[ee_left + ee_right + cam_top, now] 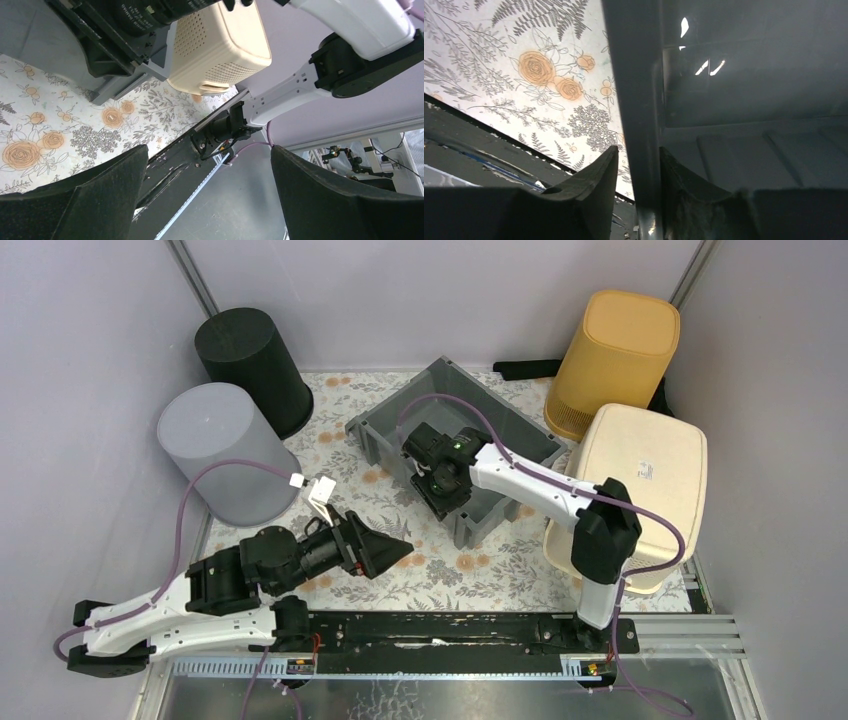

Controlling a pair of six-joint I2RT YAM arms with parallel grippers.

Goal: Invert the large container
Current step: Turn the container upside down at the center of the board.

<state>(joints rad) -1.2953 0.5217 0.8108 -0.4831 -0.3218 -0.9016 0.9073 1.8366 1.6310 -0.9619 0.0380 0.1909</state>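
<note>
Progress looks early: the grey bin (455, 390), which I take to be the large container, stands mouth-up near the middle of the flowered desk (450, 570), so the turning itself is not yet done. The right gripper (638, 150) reaches over the bin's near wall, one finger outside and one inside, the outside one still a little off the plastic, so it is closing on that wall but not yet clamped. The left gripper (385, 550) is held high over the desk just in front of the bin, spread wide and holding nothing, touching no part of it. Around the bin, a black tub (250, 355), a frosted tub (225, 450), a yellow basket (615, 350) and a cream basket (645, 470) sit bottom-up. What is left, by my judgement, is gripping and lifting the near wall, tipping the bin over and setting it down on its rim.
</note>
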